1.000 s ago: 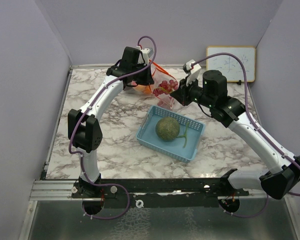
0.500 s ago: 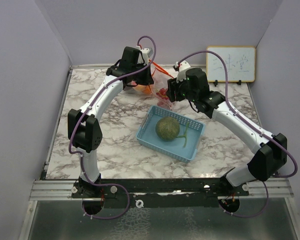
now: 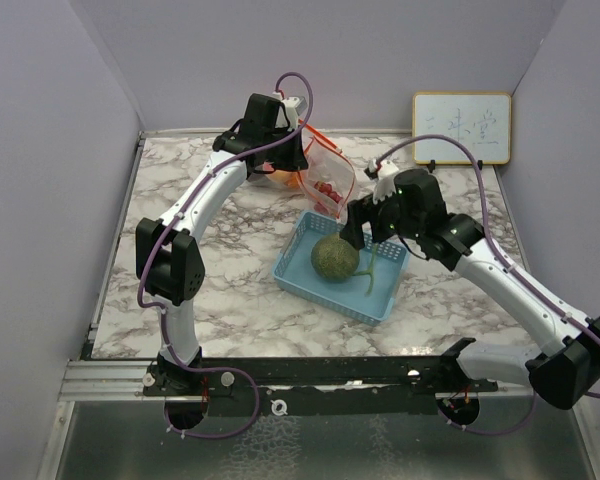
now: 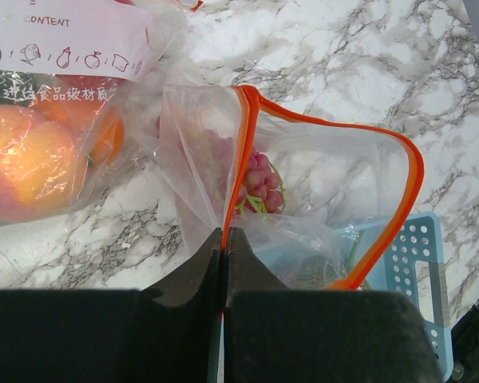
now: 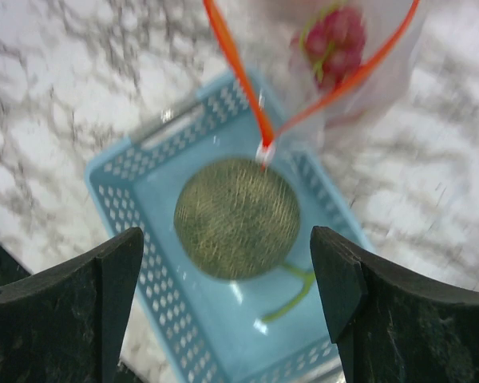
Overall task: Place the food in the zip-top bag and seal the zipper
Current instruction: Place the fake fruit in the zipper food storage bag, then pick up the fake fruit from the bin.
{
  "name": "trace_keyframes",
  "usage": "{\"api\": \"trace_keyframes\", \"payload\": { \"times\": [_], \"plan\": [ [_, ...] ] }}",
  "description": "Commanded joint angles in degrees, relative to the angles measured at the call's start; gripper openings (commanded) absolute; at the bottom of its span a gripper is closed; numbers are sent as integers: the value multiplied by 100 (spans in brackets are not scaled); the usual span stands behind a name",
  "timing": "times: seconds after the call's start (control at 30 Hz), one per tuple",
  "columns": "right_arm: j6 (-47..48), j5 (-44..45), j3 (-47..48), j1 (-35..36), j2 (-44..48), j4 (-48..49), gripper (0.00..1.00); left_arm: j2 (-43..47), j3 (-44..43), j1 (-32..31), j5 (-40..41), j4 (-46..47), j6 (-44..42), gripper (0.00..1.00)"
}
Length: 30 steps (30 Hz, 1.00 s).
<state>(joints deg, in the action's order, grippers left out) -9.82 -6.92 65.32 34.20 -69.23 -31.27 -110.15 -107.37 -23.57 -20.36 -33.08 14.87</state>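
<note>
The left tool (image 4: 224,239) clamps the bag (image 4: 327,183) rim; the right tool (image 5: 226,247), fingers spread, hangs above the melon (image 5: 235,217) in the basket (image 5: 136,179).

The white label (image 4: 72,28) on the zip-top bag (image 4: 319,191) says "CONTENT", with Chinese print underneath. The whiteboard (image 3: 461,127) scribbles are unreadable.

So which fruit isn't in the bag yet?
The round green melon, sitting alone in the blue basket. The grapes are already inside the clear bag.

1 melon (image 3: 335,258), 1 basket (image 3: 298,271), 2 zip bags (image 3: 330,178).
</note>
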Motion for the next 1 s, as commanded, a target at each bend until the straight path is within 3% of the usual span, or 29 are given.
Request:
{"api": "trace_keyframes", "payload": {
  "times": [0.0, 0.13, 0.4, 0.77, 0.97],
  "plan": [
    [-1053, 103, -629, 43, 458, -936, 80, -28, -178, 28, -131, -39, 21, 0],
    [-1478, 408, -854, 43, 362, -1480, 76, -97, -208, 27, -169, -11, 63, 0],
    [-2187, 1374, -983, 43, -402, -1366, 70, -187, -289, 28, -198, -11, 91, 0],
    [-2476, 2319, -1204, 30, -1508, -60, 63, -175, -260, 26, -228, -4, 130, 0],
    [-2478, 2360, -1523, 25, -1922, 736, 53, -117, -193, 28, -228, -19, 93, 0]
  ]
}}
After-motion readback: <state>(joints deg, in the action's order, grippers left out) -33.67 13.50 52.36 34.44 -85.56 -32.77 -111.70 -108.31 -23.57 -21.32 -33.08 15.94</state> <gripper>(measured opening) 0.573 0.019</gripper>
